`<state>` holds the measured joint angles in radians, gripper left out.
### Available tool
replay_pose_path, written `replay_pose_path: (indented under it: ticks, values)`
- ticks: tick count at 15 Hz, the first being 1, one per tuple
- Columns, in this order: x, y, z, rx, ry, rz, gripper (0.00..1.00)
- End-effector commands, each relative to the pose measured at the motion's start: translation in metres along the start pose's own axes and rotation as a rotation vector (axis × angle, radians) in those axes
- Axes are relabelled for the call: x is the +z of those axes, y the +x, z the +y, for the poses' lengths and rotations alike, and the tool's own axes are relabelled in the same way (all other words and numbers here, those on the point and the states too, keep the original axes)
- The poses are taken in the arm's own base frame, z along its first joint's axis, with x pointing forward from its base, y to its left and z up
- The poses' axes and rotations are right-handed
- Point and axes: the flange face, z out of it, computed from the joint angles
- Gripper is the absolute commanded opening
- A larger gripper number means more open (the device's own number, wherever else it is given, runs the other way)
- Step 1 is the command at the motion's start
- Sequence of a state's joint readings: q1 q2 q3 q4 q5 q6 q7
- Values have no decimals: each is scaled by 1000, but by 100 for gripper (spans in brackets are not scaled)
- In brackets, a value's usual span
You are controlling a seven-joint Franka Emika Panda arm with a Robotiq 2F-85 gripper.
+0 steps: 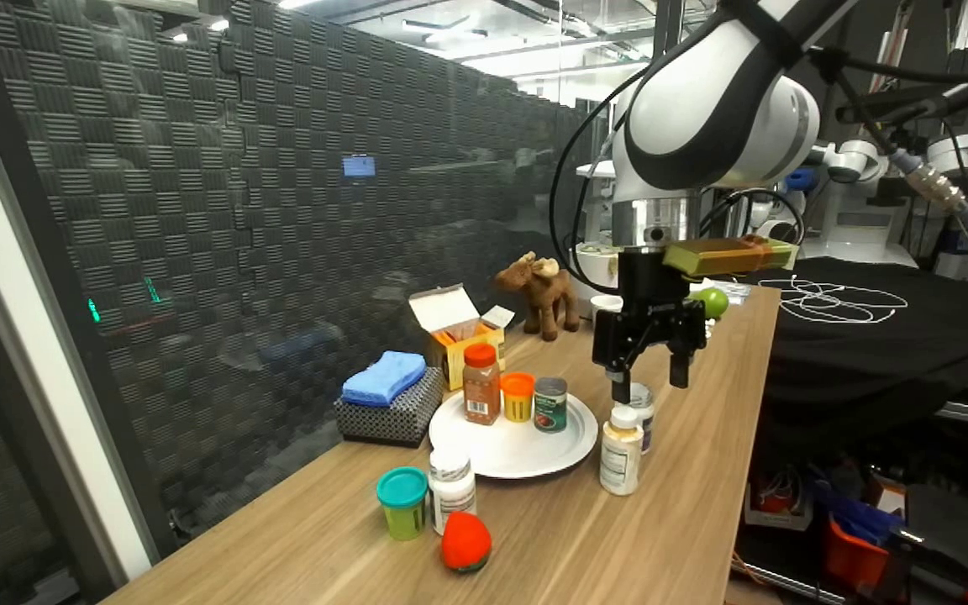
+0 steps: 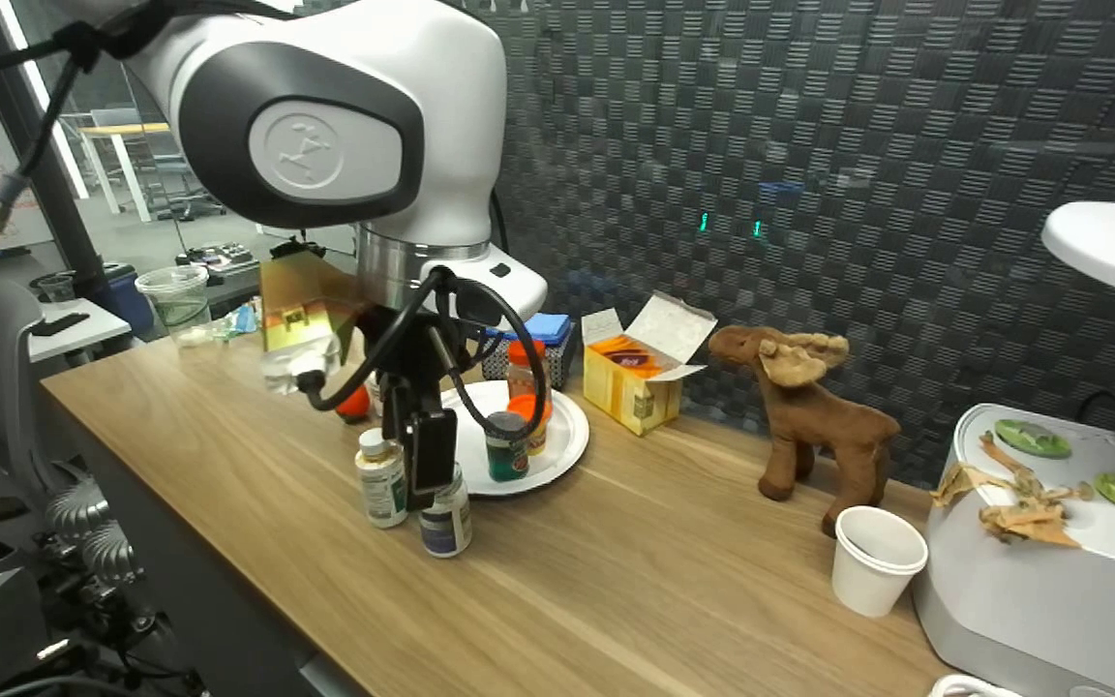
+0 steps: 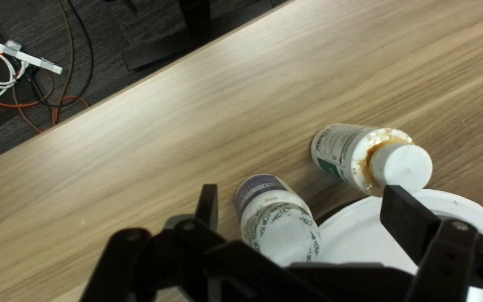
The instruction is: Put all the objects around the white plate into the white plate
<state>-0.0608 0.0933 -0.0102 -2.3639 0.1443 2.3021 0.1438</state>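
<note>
The white plate (image 1: 526, 460) lies on the wooden counter (image 1: 660, 538) bearing a red-capped brown jar (image 1: 481, 395), an orange-lidded yellow tub (image 1: 518, 405) and a green-labelled can (image 1: 551, 412), while a yellow carton (image 2: 618, 392) near it holds orange packets (image 2: 630, 356). Around the plate sit a teal-lidded green tub (image 1: 404, 508), a white bottle (image 1: 452, 496) just beside that, a red toy strawberry (image 1: 465, 542), a green-labelled bottle (image 3: 342, 151) and a purple-labelled bottle (image 2: 446, 530), contents hidden. The gripper (image 1: 650, 385) has its jaws spread wide, and in the wrist view the purple-labelled bottle shows between them.
</note>
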Motion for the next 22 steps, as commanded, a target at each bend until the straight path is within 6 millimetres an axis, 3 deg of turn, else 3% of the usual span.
replay_pose_path:
  ticks: [1,5,6,7,14,17,22]
  values:
    - [-4,14,1,18,1,-1,100]
    - [0,26,0,21,7,-7,100]
    - [1,28,0,21,8,-9,93]
    - [2,30,0,21,7,-12,74]
    - [-4,21,3,50,7,-19,20]
    - [-21,15,3,33,-3,11,19]
    - [-82,4,-27,-113,-100,130,19]
